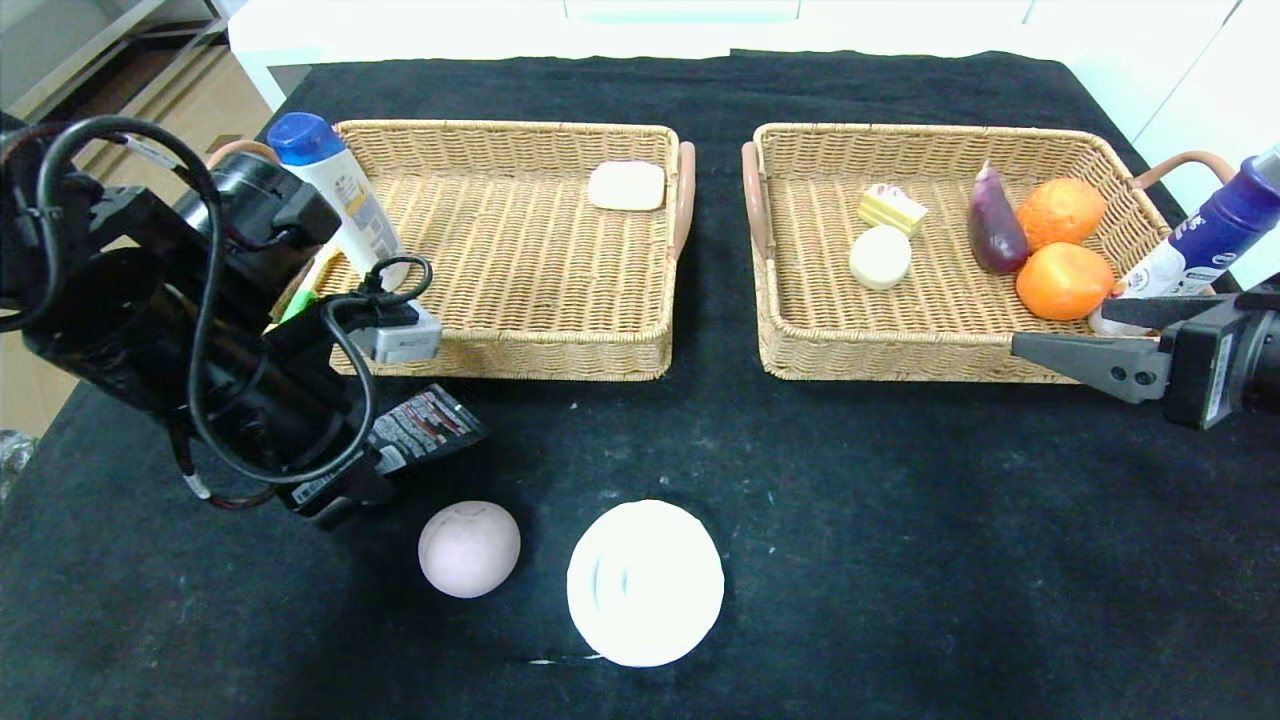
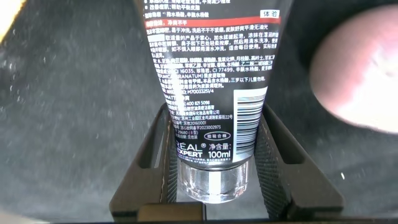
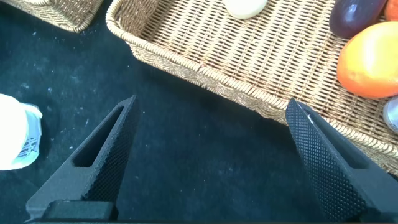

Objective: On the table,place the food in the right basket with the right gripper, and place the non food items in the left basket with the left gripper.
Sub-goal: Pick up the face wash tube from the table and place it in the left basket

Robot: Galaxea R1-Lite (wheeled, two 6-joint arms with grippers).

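Your left gripper (image 2: 208,180) clamps the tube (image 2: 208,81) near its cap end, so the long body ahead may swing and clip the left basket (image 1: 500,355) rim.

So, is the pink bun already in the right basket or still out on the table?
Out: the pink bun lies on the table, beside the white dish.
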